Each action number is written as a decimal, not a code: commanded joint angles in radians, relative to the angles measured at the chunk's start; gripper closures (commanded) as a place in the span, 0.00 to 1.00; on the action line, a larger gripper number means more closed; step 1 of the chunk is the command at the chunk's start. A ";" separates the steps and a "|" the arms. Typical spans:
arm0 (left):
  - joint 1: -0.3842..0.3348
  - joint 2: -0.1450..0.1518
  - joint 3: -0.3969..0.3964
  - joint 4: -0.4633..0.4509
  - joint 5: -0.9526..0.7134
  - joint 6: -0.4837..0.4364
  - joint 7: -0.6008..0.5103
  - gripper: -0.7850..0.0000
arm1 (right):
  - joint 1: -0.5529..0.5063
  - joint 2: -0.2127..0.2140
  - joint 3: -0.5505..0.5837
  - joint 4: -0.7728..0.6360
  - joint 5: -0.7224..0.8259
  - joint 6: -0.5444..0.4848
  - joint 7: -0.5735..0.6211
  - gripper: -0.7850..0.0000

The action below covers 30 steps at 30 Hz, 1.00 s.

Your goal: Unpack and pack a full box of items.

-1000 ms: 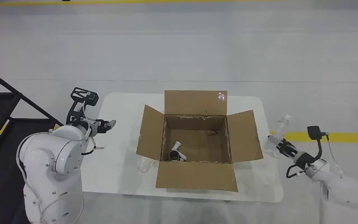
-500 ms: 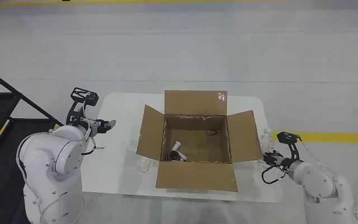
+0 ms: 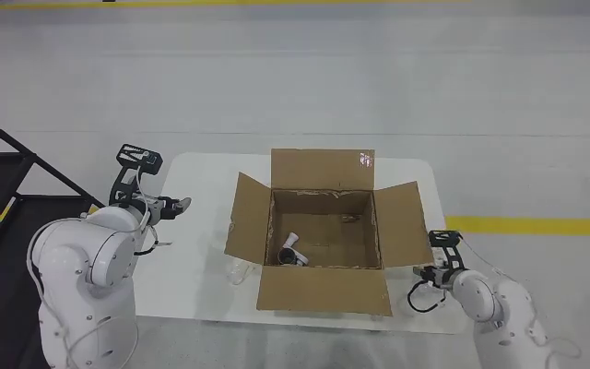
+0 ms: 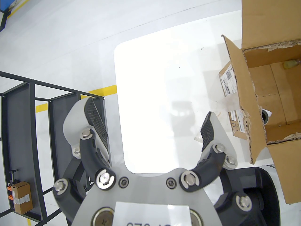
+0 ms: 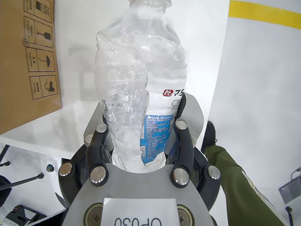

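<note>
Clear plastic bottle (image 5: pixel 141 66) sits clamped in the right gripper (image 5: pixel 142 111) at the lower right of the top view, beside the box (image 3: pixel 323 169). Its crumpled wall may yield and slip, or strike the flap (image 3: pixel 403 237); the left gripper (image 4: pixel 150 111) stands open.

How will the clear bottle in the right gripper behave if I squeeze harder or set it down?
The bottle looks thin-walled and dented, so it will likely buckle under a tighter squeeze from the right gripper. It appears empty, so probably light and easy to tip. Laid down, its round body may roll.
</note>
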 commanded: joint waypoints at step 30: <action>0.000 0.000 0.000 0.000 0.000 0.000 0.000 0.00 | 0.097 0.015 -0.061 0.090 0.005 -0.008 0.042 0.00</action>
